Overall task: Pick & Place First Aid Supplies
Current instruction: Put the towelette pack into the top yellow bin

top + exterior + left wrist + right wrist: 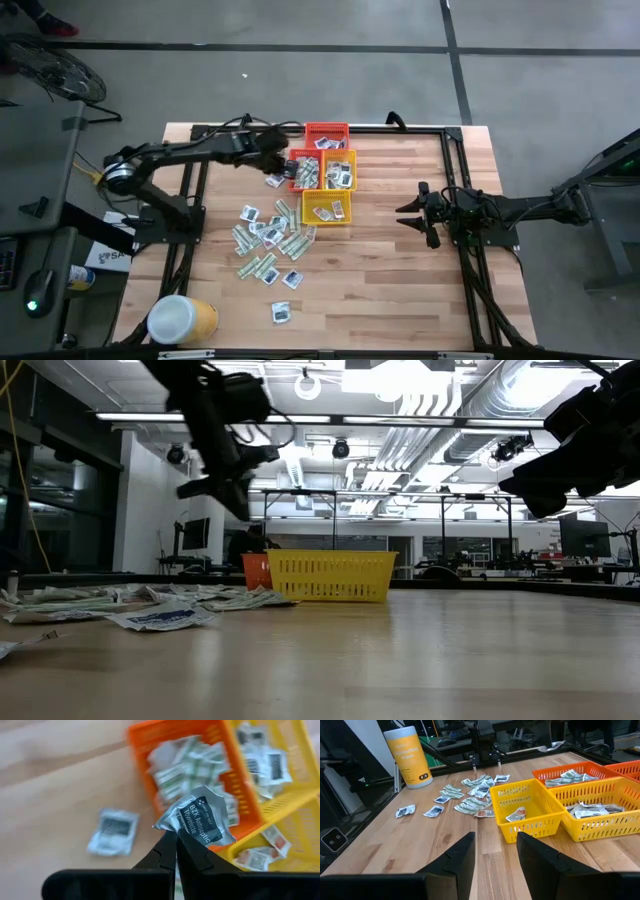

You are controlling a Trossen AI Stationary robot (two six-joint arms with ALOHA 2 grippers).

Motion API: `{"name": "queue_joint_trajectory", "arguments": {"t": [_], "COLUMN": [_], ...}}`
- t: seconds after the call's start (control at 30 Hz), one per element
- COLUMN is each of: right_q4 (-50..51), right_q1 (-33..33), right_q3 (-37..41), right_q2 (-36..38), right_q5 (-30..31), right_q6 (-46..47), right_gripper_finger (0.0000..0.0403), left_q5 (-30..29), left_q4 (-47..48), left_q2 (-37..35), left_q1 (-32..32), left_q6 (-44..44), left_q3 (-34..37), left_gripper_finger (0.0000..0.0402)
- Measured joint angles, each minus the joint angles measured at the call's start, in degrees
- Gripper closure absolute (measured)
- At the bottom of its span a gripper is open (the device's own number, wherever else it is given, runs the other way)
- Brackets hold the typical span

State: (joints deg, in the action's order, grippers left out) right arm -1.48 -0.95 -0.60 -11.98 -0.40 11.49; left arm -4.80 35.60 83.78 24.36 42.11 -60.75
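Packet [202, 815] pinched by left end effector [175, 837] over orange basket [175, 732] edge.

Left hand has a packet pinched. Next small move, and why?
Probably carry it on over the yellow basket and open. The left hand is shut on a white antiseptic towelette packet, held above the orange basket, which holds green-and-white strips; the look-alike white packets lie in the yellow one.
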Motion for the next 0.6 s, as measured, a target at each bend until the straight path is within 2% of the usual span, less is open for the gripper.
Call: {"name": "queue_joint_trajectory", "arguments": {"t": [0.2,0.4,0.6], "right_q4": [-0.02,-0.02,-0.02], "right_q1": [0.00,0.00,0.00], "right_q3": [0.00,0.00,-0.01], "right_q2": [0.01,0.02,0.02], "right_q5": [0.01,0.00,0.01], "right_q6": [0.00,0.01,0.01], "right_gripper_finger": [0.0263,0.0263,0.0263], "left_q5": [4.18,7.85,10.48], "left_q4": [0.24,1.01,1.24], "left_q2": [11.93,21.22,26.88], "left_q1": [-0.02,-0.02,-0.75], "left_q6": [-7.45,-7.79,-6.73], "left_q3": [-12.03,-22.40,-29.35], "left_gripper_finger": [0.0401,0.0401,0.0401]}}
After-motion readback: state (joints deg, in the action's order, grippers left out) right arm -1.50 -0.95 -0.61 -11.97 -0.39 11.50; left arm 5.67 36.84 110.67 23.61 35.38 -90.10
